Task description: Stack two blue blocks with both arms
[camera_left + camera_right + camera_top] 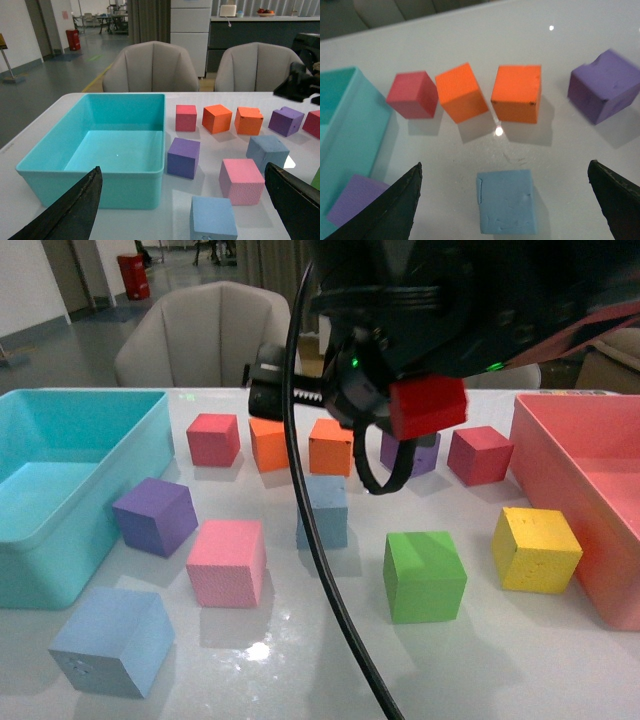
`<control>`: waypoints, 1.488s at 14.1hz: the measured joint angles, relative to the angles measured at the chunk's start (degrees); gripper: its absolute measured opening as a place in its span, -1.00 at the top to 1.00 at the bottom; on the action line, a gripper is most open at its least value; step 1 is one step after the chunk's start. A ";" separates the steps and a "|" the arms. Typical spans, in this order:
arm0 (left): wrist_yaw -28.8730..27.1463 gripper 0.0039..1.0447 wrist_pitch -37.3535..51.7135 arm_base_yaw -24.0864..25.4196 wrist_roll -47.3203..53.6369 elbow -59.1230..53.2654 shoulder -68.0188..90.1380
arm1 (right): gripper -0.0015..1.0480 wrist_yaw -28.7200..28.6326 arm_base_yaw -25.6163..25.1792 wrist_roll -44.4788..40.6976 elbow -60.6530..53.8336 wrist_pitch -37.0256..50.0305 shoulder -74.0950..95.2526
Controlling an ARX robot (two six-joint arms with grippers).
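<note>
One blue block (110, 640) lies at the table's near left. The other blue block (325, 510) lies mid-table, below the orange cubes. My right arm, with its red wrist part (428, 405), hangs over the table's middle. My right gripper (504, 163) is open above the middle blue block (506, 201), which lies between its black fingers (395, 205), apart from both. My left gripper (182, 167) is open and empty. The near blue block (212, 217) lies between its fingers (75, 210), and the other blue block (267, 152) lies further off. The left arm does not show in the front view.
A turquoise bin (70, 480) stands at the left and a pink bin (590, 480) at the right. Purple (155, 515), pink (228, 562), green (425, 575) and yellow (535, 550) cubes lie around the blocks. Red and orange cubes line the back. A black cable (310, 540) hangs across.
</note>
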 joint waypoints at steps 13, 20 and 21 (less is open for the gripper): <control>0.00 -0.88 0.00 0.00 0.04 0.00 0.00 | 0.84 0.48 -15.12 -25.46 -75.58 20.41 -86.20; -0.09 -0.88 0.00 0.00 0.04 0.00 0.02 | 0.96 -12.96 -29.75 -26.05 -80.70 10.84 -100.89; 0.02 -0.88 0.00 0.00 0.04 0.02 0.00 | 0.96 -13.86 -29.53 -26.12 -81.92 11.26 -101.94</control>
